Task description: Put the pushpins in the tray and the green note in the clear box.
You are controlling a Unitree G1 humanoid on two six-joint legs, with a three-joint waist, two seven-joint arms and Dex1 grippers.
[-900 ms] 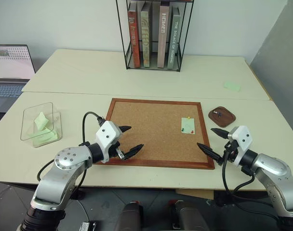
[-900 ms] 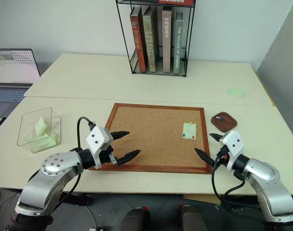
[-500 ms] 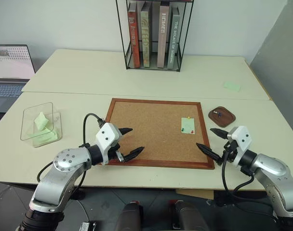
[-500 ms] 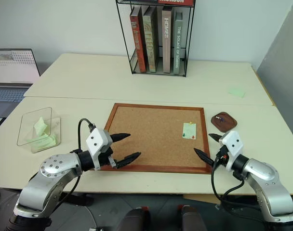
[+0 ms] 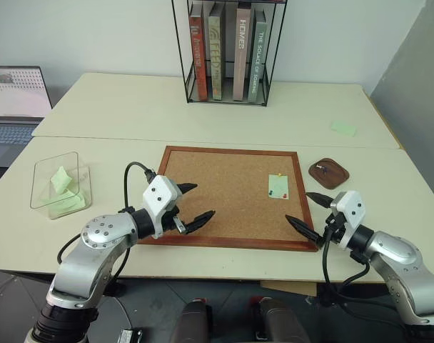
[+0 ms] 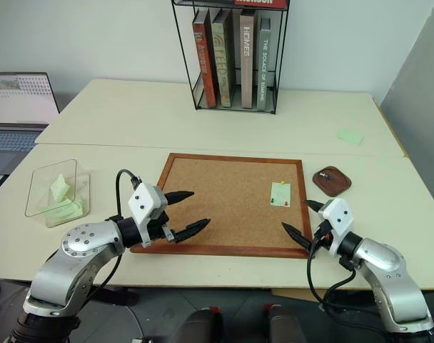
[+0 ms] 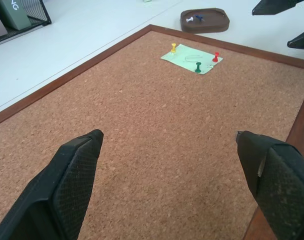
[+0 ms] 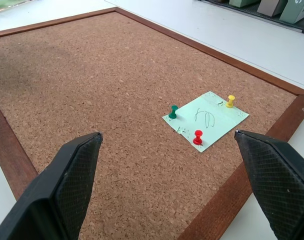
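The green note (image 8: 207,120) lies flat on the corkboard (image 5: 224,193) near its right edge, pinned by three pushpins: red (image 8: 197,137), green (image 8: 173,112) and yellow (image 8: 230,101). The dark brown tray (image 5: 329,173) sits on the table just right of the board, with a white and a blue pin (image 7: 199,18) in it. The clear box (image 5: 60,184) stands at the left with crumpled green papers inside. My left gripper (image 5: 200,201) hovers open over the board's near left part. My right gripper (image 5: 298,207) hovers open by the board's near right corner, short of the note.
A wire rack of books (image 5: 228,50) stands at the back centre. A laptop (image 5: 13,100) is at the far left. Another green slip (image 5: 343,128) lies on the far right table. A seam runs between the two tables behind the board.
My right gripper has drifted slightly left toward the corkboard's near right corner. The left gripper has stayed almost still, and both remain open.
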